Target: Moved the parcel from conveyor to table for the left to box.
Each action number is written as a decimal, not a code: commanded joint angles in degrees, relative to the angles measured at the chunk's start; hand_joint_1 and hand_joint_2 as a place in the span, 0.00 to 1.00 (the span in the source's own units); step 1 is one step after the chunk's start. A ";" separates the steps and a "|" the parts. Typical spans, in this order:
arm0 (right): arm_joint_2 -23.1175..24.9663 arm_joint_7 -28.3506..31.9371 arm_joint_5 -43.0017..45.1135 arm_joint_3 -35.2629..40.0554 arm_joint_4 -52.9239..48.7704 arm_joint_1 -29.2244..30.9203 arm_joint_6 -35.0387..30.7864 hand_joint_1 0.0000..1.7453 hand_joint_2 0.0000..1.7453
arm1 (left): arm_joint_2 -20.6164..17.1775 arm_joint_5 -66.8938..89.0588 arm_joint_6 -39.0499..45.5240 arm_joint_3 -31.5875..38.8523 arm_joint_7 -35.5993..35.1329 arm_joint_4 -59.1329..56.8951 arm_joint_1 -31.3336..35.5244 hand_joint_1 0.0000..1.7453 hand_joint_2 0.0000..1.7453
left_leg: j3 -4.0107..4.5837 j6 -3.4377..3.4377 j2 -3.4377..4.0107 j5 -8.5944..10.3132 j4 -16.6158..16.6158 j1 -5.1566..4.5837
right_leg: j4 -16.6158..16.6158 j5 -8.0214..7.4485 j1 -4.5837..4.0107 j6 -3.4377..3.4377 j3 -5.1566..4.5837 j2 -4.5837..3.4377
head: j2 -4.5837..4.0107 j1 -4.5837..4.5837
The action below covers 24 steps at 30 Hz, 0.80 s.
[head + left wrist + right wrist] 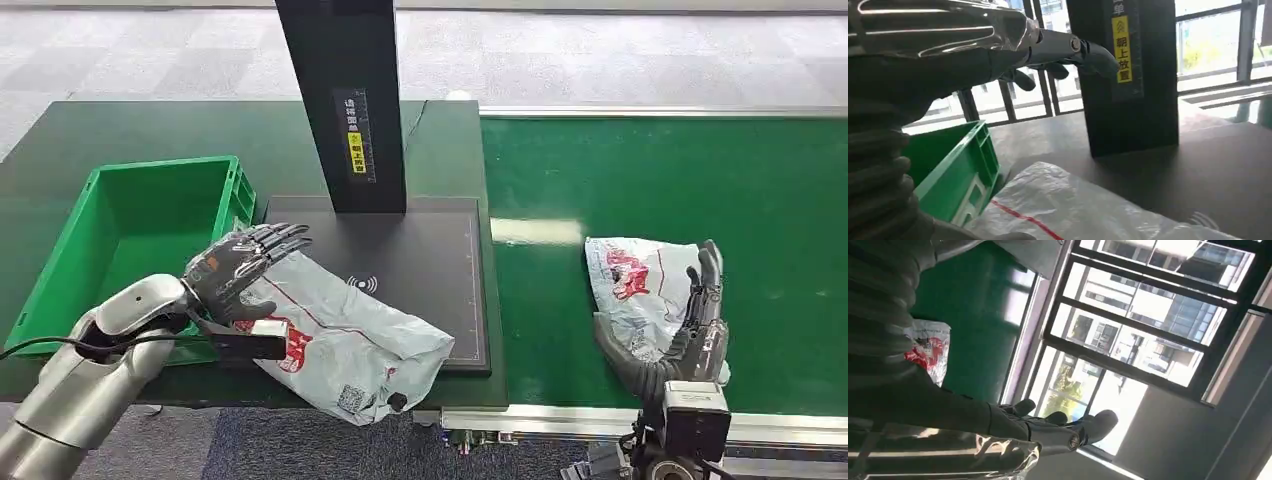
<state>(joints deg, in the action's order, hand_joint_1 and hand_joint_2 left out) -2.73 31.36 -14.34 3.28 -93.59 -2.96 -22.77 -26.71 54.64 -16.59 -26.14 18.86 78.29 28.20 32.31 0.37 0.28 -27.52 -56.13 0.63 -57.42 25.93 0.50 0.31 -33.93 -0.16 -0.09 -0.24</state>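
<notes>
on the table's near edge, by the dark scan pad (420, 270), lies a grey parcel (350, 340) with red print, one corner hanging off the near side. left hand (240, 265) hovers over its left end, fingers stretched flat and apart, nothing gripped; whether the palm touches the bag i cannot tell. left wrist view: fingers (1068, 47) extended out above the bag (1073, 210), green box (955, 170) just beside it.

green box (130, 240) sits left of the pad, nothing visible inside. black post (345, 100) stands at the pad's far side.

right side: green conveyor (680, 180) carries a second parcel (640, 285), white with red print. right hand (705, 300) stands at that parcel's right edge, fingers upright and spread, apparently not closed on it; contact unclear. right wrist view shows fingers (1058, 422) open, parcel (928, 350) beyond the arm cover.

judgement: first parcel is already on the table awaiting the left hand's boxing; the second is not yet taken from the belt.

risks:
- table parcel overhangs the near edge; a flat push from the left hand could tip it to the floor.
- bag is slack and slick; a grasp on one end may let it fold or slip before clearing the box wall.
- if the belt runs, the second parcel may drift away from the right hand.
- bringing the second over early could crowd the pad.
</notes>
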 commanded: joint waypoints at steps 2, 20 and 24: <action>2.05 -1.05 -1.16 -1.11 0.61 1.75 1.43 0.00 1.00 | -1.83 2.98 -2.39 -5.48 -0.53 -2.13 0.46 0.00 1.00 | -0.06 -0.01 -0.04 0.01 0.04 -0.03 | 0.03 0.01 0.02 0.00 0.06 0.04 | 0.00 0.02; 1.46 -2.01 -1.47 0.74 1.46 2.35 1.44 0.00 1.00 | 3.97 1.18 -5.49 -23.00 2.76 -16.67 3.32 0.00 1.00 | -0.29 -0.04 -0.18 0.06 0.21 -0.06 | 0.20 -0.01 0.06 0.01 0.37 0.17 | 0.00 0.00; 1.64 -2.01 -1.65 0.68 0.90 1.48 1.27 0.00 1.00 | 6.34 2.93 -0.94 -23.10 -0.63 -19.68 2.87 0.00 1.00 | -0.37 -0.04 -0.31 0.07 0.23 -0.11 | 0.20 0.00 0.11 0.03 0.49 0.26 | 0.00 0.00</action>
<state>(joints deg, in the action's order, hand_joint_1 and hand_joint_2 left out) -1.49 29.64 -15.98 3.21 -93.92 -1.35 -21.27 -25.79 55.30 -21.83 -41.92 22.29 69.66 31.34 32.16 0.36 -0.01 -27.53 -56.13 0.57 -57.40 25.97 0.57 0.36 -33.64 0.07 -0.09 -0.24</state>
